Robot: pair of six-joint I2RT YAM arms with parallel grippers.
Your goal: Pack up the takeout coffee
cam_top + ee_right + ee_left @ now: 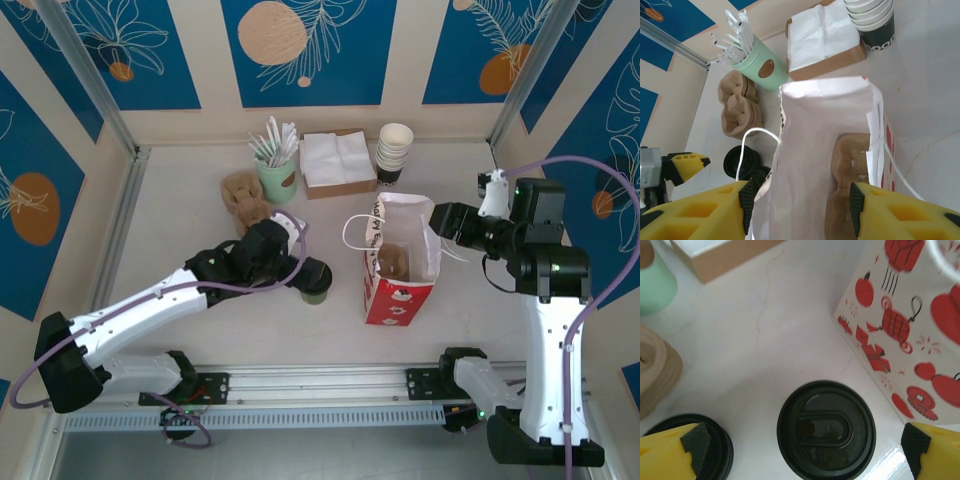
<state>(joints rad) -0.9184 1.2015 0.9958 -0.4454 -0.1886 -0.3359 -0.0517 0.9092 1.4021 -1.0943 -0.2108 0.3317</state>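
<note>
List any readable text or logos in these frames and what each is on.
"ood": white letters on the dark bottom cup of the cup stack, partial.
Red marks along the paper bag rim: too small to read.
Brown oval on the mint cup: blurred, unreadable.

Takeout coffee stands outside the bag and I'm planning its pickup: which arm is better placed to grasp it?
Left. The open left hand brackets the takeout coffee, one finger on each side. The right hand is at the mouth of the red bag, away from the coffee.
</note>
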